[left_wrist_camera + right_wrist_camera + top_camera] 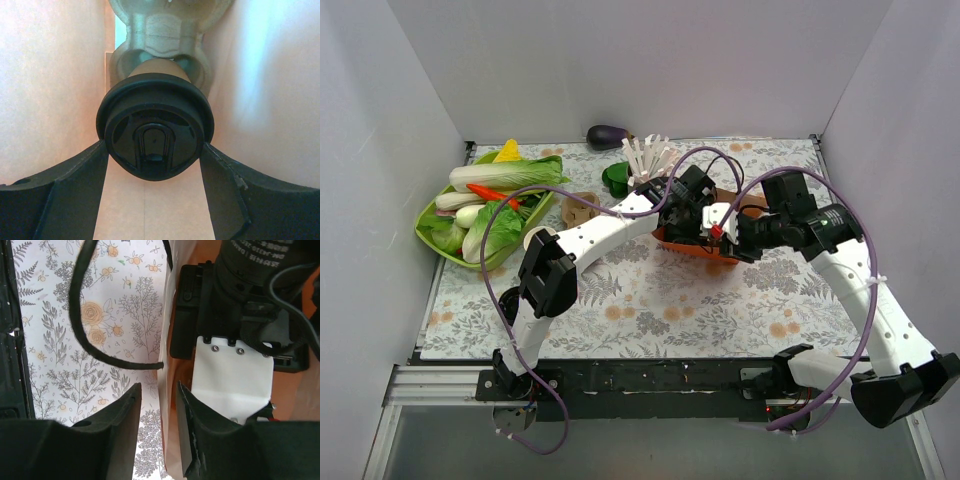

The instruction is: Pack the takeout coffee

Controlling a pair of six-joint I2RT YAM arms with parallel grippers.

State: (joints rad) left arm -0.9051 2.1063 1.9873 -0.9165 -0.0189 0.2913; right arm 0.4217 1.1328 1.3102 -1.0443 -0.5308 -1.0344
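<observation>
Lowering seems the step in hand: the left gripper (154, 146) has its 2 fingers clamped on the lid of the takeout coffee (155, 115), upright inside the orange paper bag (50, 90), over a well of the pulp tray (160, 25). Whether it is seated is unclear. The right gripper (159, 395) straddles the bag's wall — pinching or not, I cannot tell. Next — likely — seat the cup, then release straight.

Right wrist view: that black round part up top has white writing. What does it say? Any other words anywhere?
"DM-J4310": white print on the black round housing; what follows and the line above are cut off or blurred.
No other text is readable in any view.
</observation>
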